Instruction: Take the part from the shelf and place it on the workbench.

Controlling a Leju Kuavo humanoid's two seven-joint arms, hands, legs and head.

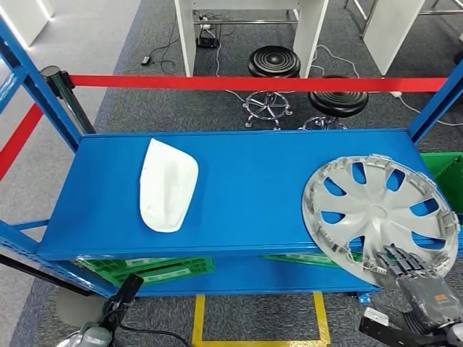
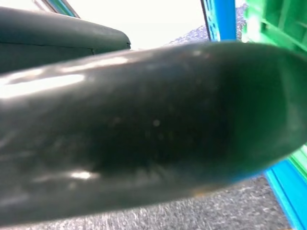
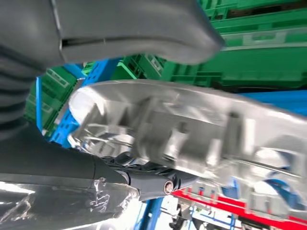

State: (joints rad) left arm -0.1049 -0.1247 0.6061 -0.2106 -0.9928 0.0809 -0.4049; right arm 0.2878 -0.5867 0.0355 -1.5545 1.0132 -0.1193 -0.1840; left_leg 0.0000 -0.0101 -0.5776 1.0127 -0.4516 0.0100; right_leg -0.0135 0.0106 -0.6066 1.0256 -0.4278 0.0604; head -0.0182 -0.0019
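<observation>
A silver hubcap [image 1: 377,210] lies at the right end of the blue shelf [image 1: 251,188], its near rim hanging over the front edge. My right hand [image 1: 406,269] is at that rim, with dark fingers laid on the hubcap's face. In the right wrist view the rim [image 3: 188,129] runs between the fingers [image 3: 152,179] and the thick thumb [image 3: 145,28], and a gap shows between thumb and rim. A white moulded part [image 1: 166,184] lies on the shelf's left half. My left hand [image 1: 123,295] hangs low below the shelf's left front, and how its fingers lie is unclear.
Green crates [image 1: 147,269] sit on the level under the shelf. A red barrier tape [image 1: 257,83] stretches behind it, with two black stools [image 1: 273,65] and white table legs beyond. Blue uprights [image 1: 38,94] frame the shelf. Yellow floor marking [image 1: 259,318] lies in front.
</observation>
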